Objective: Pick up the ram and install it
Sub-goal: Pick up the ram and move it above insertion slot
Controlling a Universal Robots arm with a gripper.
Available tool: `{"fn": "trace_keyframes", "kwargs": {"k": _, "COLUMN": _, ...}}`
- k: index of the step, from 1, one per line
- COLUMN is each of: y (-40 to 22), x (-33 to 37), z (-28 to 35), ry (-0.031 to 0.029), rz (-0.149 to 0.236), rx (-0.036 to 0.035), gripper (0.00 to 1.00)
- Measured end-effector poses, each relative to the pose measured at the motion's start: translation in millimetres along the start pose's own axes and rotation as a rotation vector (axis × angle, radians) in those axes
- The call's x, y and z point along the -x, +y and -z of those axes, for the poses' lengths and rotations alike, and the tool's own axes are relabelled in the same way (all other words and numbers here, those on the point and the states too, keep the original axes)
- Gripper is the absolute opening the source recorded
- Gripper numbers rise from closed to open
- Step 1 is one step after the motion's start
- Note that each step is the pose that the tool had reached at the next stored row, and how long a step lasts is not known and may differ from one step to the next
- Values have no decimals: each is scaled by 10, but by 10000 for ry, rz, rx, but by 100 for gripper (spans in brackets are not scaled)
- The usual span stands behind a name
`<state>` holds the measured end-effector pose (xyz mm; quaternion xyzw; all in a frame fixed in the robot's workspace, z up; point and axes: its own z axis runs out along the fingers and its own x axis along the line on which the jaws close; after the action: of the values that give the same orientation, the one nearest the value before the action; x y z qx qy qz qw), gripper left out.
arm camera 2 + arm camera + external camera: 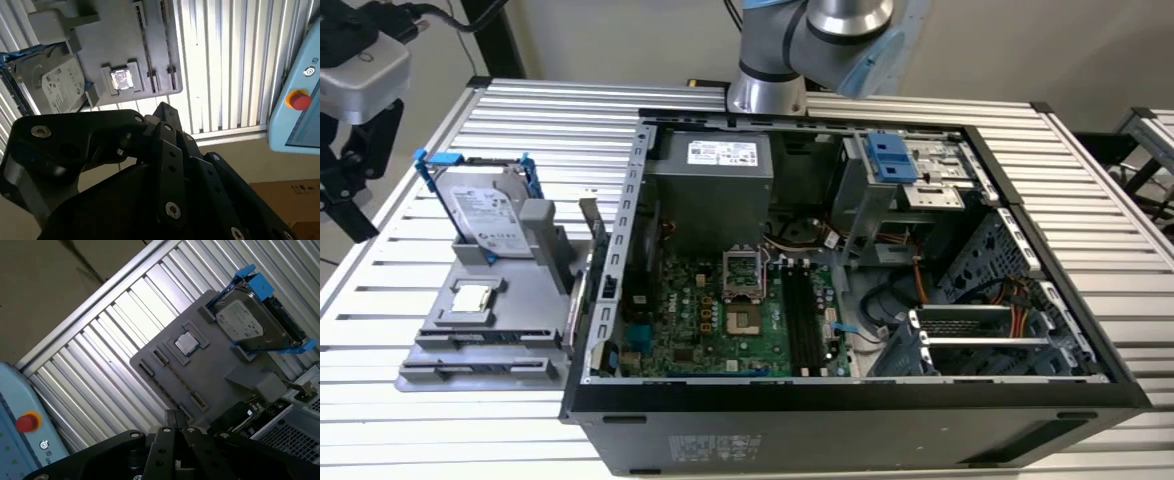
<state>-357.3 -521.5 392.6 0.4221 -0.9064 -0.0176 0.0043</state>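
Table [534, 120]: you have ribbed bare metal slats, brushed and bright.
Holder tray [527, 310]: smooth, matt grey plastic.
Hard drive [490, 215]: silvery metal with a paper label; its frame [440, 158] is glossy blue plastic.
Case [854, 405]: matt black painted metal.
Your gripper [174, 416]: matt black links, probably metal.

Exterior view: work table [400, 430] of ribbed aluminium slats, pale silver, running out to the left, right and lower edges. Plain white wall [614, 40] behind, at 11 to 12 o'clock. Dark upright post [494, 35] at 11 o'clock. Corner of a second slatted table [1154, 130] at 3 o'clock. Both wrist views: dull tan floor [45, 285] beyond the table edge, hard white glare on the slats [225, 60]. Second wrist view: brown cardboard box [290, 200] on the floor.
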Motion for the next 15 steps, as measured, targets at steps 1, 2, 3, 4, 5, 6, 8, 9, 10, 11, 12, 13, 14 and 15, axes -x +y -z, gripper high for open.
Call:
{"fn": "trace_keyframes", "kwargs": {"k": 1, "y": 0, "x": 0, "z": 0, "ry": 7, "rz": 175, "rx": 1, "gripper": 0}}
{"fn": "trace_keyframes", "kwargs": {"k": 2, "y": 0, "x": 0, "z": 0, "ry": 13, "rz": 351, "rx": 2, "gripper": 0}}
{"fn": "trace_keyframes", "kwargs": {"k": 3, "y": 0, "x": 0, "z": 0, "ry": 21, "rz": 525, "rx": 2, "gripper": 0}}
{"fn": "trace_keyframes", "kwargs": {"k": 4, "y": 0, "x": 0, "z": 0, "ry": 28, "rz": 695, "rx": 2, "gripper": 0}}
{"fn": "trace_keyframes", "kwargs": {"k": 5, "y": 0, "x": 0, "z": 0, "ry": 35, "rz": 871, "rx": 3, "gripper": 0}}
{"fn": "trace_keyframes", "kwargs": {"k": 6, "y": 0, "x": 0, "z": 0, "ry": 43, "rz": 1052, "rx": 3, "gripper": 0}}
{"fn": "trace_keyframes", "kwargs": {"k": 8, "y": 0, "x": 0, "z": 0, "ry": 61, "rz": 1392, "rx": 1, "gripper": 0}}
{"fn": "trace_keyframes", "kwargs": {"k": 9, "y": 0, "x": 0, "z": 0, "ry": 69, "rz": 1558, "rx": 0, "gripper": 0}}
{"fn": "trace_keyframes", "kwargs": {"k": 10, "y": 0, "x": 0, "z": 0, "ry": 80, "rz": 1750, "rx": -2, "gripper": 0}}
{"fn": "trace_keyframes", "kwargs": {"k": 11, "y": 0, "x": 0, "z": 0, "ry": 89, "rz": 1910, "rx": -5, "gripper": 0}}
{"fn": "trace_keyframes", "kwargs": {"k": 12, "y": 0, "x": 0, "z": 0, "ry": 101, "rz": 2089, "rx": -9, "gripper": 0}}
{"fn": "trace_keyframes", "kwargs": {"k": 13, "y": 0, "x": 0, "z": 0, "ry": 111, "rz": 2259, "rx": -15, "gripper": 0}}
{"fn": "trace_keyframes", "kwargs": {"k": 14, "y": 0, "x": 0, "z": 0, "ry": 123, "rz": 2440, "rx": -25, "gripper": 0}}
{"fn": "trace_keyframes", "kwargs": {"k": 15, "y": 0, "x": 0, "z": 0, "ry": 136, "rz": 2622, "rx": -36, "gripper": 0}}
